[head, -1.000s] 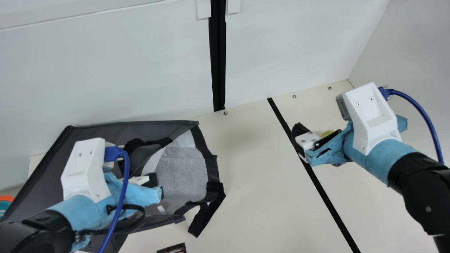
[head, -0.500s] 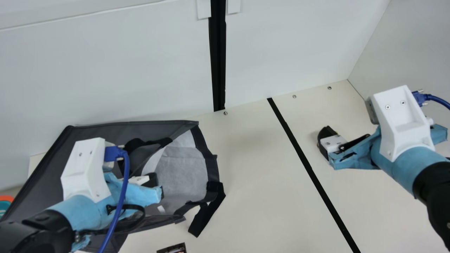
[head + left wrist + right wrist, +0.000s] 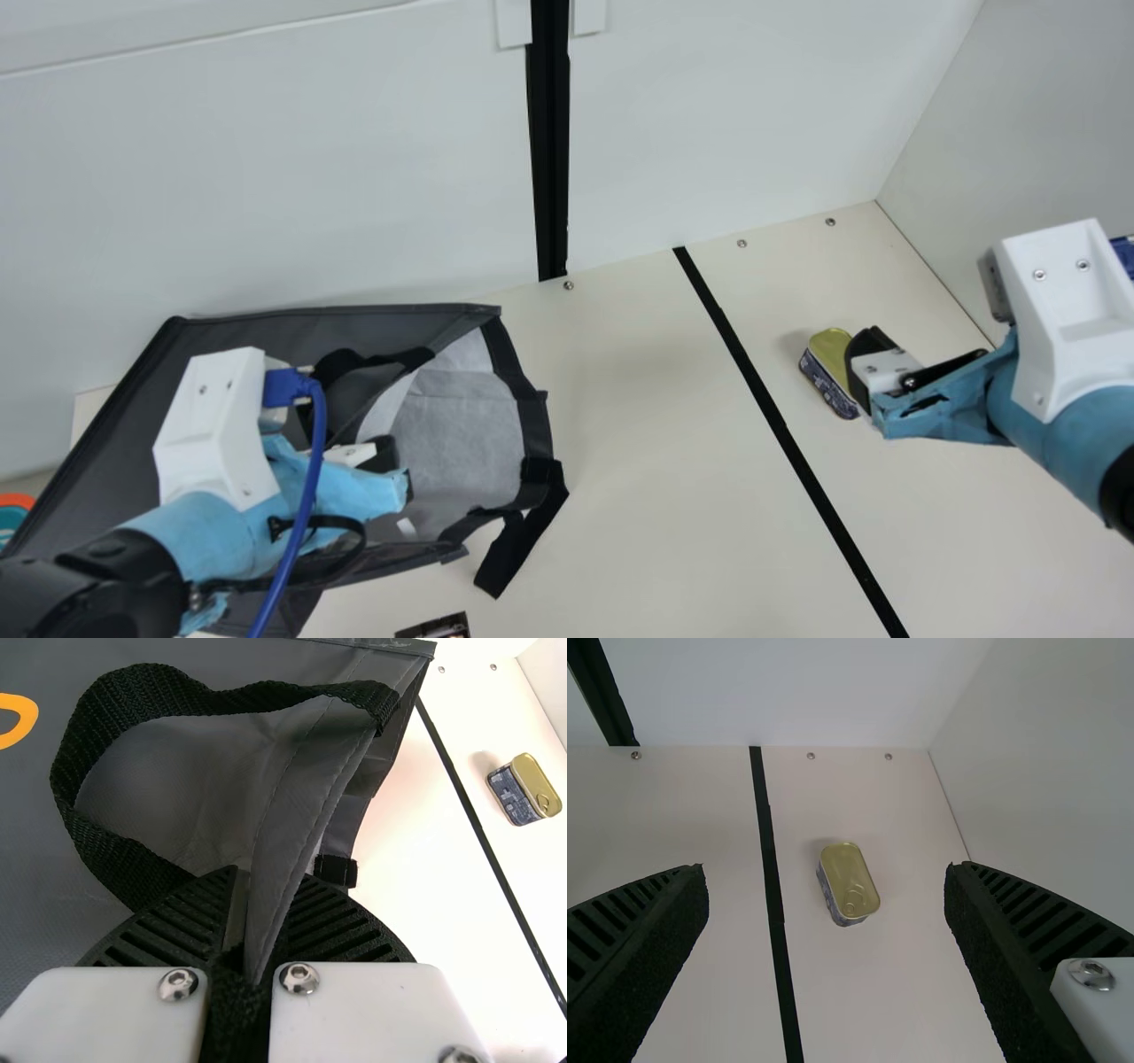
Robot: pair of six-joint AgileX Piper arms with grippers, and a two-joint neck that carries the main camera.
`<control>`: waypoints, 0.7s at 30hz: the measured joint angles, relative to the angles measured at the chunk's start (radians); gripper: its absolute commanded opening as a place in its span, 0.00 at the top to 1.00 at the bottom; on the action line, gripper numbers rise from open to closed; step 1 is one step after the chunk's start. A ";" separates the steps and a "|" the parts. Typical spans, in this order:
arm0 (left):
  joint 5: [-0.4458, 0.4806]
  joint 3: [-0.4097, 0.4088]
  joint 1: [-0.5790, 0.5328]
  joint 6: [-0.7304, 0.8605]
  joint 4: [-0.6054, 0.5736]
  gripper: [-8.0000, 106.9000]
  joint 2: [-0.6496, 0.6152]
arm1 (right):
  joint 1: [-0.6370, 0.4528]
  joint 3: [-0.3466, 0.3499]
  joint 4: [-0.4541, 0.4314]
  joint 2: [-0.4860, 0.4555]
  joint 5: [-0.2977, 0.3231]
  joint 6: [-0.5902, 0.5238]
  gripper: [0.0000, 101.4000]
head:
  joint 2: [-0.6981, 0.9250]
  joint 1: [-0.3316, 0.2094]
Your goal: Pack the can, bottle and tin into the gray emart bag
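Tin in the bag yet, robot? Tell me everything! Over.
Left gripper shut on the edge of the bag. Right gripper open, empty. Tin on the table, outside the bag. Black strap looped beside left gripper.

Soft, diffuse light spreads over the cream surface (image 3: 638, 461) and the pale wall (image 3: 266, 177), bright and fairly even in the main view. The tin (image 3: 830, 350) throws a faint, soft-edged shadow on the surface, and a dim band of shade runs along the wall above the bag (image 3: 133, 416). In the left wrist view the surface glares nearly white and a screw (image 3: 299, 978) glints; the right wrist view is dimmer.
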 measured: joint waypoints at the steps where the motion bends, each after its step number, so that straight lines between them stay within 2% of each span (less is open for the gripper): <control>1: 0.000 0.000 0.000 0.000 0.000 0.84 0.000 | -0.003 -0.006 0.004 -0.001 0.012 0.000 0.10 | 0.000 0.000; 9: 0.000 0.000 0.000 0.000 0.000 0.84 0.000 | -0.047 -0.053 0.043 -0.006 0.092 -0.009 0.10 | 0.000 0.000; 21: 0.000 0.000 0.000 0.000 0.000 0.84 0.000 | -0.141 -0.102 0.100 -0.016 0.169 -0.068 0.10 | 0.000 0.002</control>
